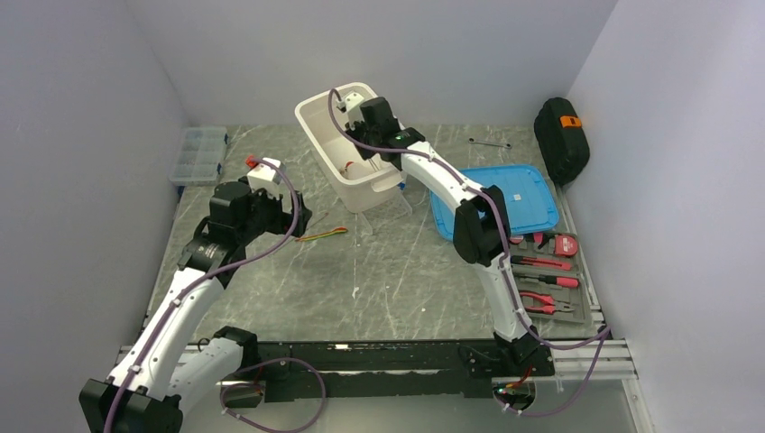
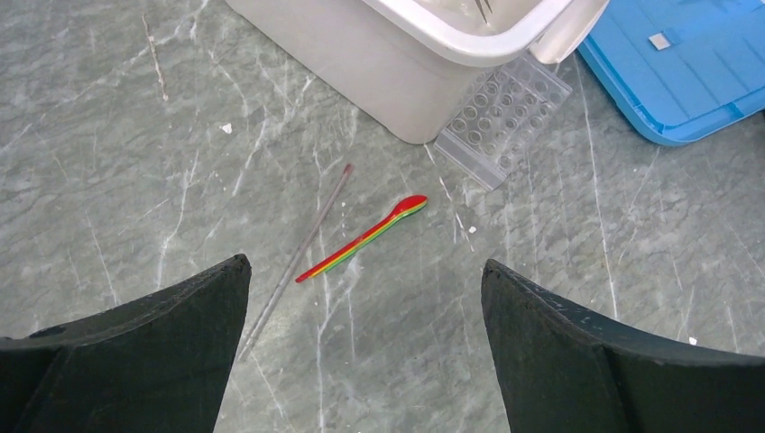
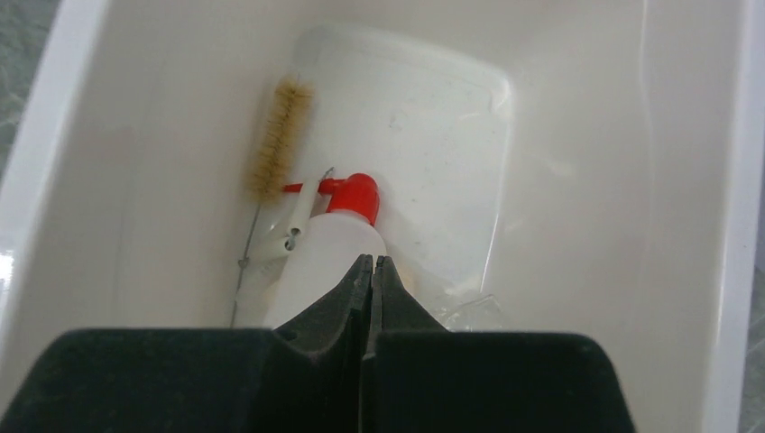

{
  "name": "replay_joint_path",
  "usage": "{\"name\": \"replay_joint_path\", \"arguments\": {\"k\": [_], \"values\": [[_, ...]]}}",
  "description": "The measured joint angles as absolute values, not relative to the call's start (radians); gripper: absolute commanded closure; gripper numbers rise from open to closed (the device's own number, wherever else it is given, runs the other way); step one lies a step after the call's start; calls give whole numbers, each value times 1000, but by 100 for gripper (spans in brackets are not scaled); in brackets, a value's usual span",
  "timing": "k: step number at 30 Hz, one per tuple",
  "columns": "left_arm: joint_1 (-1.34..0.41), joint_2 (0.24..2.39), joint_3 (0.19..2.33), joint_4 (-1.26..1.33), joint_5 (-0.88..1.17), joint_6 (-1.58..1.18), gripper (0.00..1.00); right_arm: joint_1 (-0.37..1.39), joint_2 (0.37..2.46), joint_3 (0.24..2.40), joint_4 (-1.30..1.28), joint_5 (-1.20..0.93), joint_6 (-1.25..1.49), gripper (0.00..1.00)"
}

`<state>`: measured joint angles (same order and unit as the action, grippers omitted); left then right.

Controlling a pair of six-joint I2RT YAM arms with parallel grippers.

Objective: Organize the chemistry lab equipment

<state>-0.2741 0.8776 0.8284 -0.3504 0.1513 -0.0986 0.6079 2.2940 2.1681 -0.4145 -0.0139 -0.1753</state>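
A white bin [image 1: 317,126] stands at the back centre. Inside it lie a translucent squeeze bottle [image 3: 329,262] with a red nozzle [image 3: 356,194] and a wire brush [image 3: 280,135]. My right gripper [image 3: 372,262] hangs shut inside the bin just above the bottle, with nothing between its fingers. A clear tube rack [image 2: 505,117] leans on the table against the bin's outer wall. My left gripper [image 2: 365,263] hovers open over the table, just short of a bundle of coloured spatulas [image 2: 365,239] and a thin glass rod [image 2: 298,257].
A blue lid [image 1: 494,200] lies right of the bin. A tray of red-handled tools [image 1: 546,275] sits at the right edge and a black case [image 1: 561,140] at the back right. A clear organizer box [image 1: 200,153] is at the back left.
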Motion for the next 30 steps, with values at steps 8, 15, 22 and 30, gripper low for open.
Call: {"name": "replay_joint_path", "arguments": {"k": [8,15,22,30], "values": [[-274,899,828,-365,151,-98,1,559,2368,2226,-445,-65,-170,99],[-274,919,828,-371,151,-98,1,533,2424,2243,-456,-84,-145,71],[-274,922,828,-381,152,-98,1,532,2427,2243,-458,-88,-136,54],[-274,929,828,-382,157,-98,1,533,2423,2231,-447,-93,-127,38]]}}
